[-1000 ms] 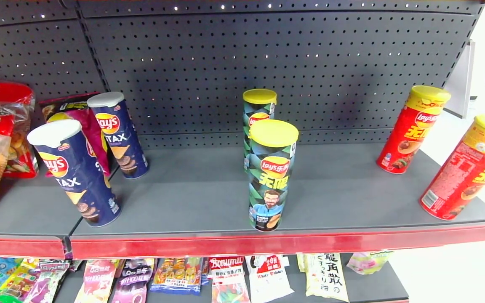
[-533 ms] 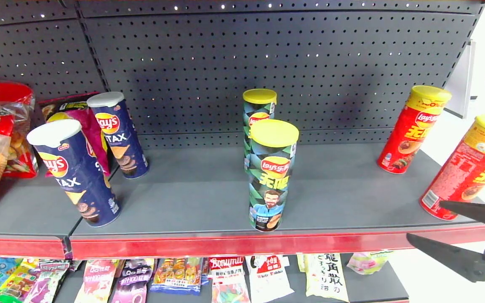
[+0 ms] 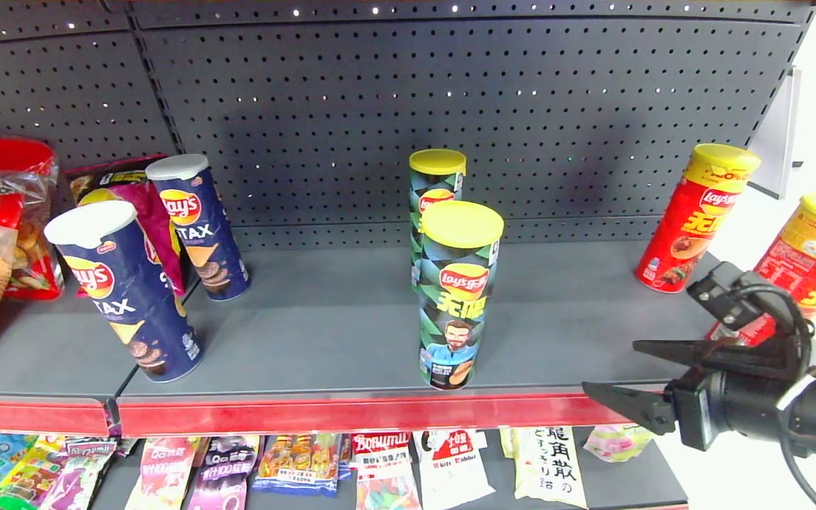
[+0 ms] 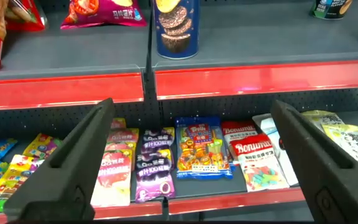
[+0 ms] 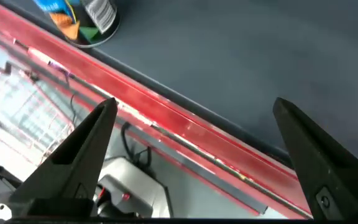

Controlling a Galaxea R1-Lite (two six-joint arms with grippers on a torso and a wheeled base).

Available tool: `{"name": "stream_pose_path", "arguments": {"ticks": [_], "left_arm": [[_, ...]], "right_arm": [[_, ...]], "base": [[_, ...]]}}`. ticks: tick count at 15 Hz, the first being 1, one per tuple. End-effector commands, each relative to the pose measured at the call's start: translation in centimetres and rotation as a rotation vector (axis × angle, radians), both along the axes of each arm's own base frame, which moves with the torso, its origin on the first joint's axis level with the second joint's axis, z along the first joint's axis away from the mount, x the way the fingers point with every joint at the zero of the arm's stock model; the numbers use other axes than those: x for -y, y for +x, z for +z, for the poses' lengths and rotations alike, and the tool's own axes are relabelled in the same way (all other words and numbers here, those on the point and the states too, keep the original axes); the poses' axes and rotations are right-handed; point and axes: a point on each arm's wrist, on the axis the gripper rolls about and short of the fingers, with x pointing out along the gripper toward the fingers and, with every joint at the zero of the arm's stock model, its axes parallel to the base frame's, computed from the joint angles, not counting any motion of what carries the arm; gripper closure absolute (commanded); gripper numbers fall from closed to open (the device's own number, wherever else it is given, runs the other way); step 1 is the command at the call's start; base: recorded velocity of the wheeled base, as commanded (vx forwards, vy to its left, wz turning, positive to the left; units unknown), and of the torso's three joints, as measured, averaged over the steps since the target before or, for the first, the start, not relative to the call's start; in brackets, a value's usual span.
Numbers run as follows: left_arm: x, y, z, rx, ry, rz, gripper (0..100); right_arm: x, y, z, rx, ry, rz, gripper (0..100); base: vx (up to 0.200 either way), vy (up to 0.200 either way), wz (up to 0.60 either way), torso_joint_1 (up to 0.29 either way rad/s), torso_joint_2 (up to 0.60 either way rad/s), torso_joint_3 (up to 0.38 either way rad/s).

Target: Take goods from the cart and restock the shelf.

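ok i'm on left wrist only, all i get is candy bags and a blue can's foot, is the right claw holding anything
Observer: No. The right claw is open and empty, by the red front lip of the shelf, near its right end.
Operator: anything close to it
Observer: A red can stands just behind it at the shelf's right end, and a second red can stands farther back.
Operator: any room mid shelf
Observer: A green can stands at the front mid shelf with a second green can behind it. There is bare shelf on either side.
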Motion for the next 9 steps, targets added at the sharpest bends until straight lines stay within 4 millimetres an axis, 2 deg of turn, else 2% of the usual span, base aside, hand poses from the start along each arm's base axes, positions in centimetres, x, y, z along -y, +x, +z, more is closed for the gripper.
{"name": "stream_pose_path", "arguments": {"ticks": [1,4,9], "left_arm": [[0.0,0.0,0.0,-0.001,0.001,0.000,0],[0.0,0.0,0.0,-0.001,0.001,0.000,0],[0.0,0.0,0.0,-0.001,-0.001,0.000,0]], "right_arm": [[-1.3,1.5,-1.8,-0.062,-0.028,0.026,0],[-3.6,3.7,-2.6,-0.066,-0.066,0.026,0],[-4.7,5.9,-2.7,-0.068,-0.060,0.020,0]], "base": [[0.000,0.000,0.00,0.000,0.00,0.000],[0.000,0.000,0.00,0.000,0.00,0.000],[0.000,0.000,0.00,0.000,0.00,0.000]]}}
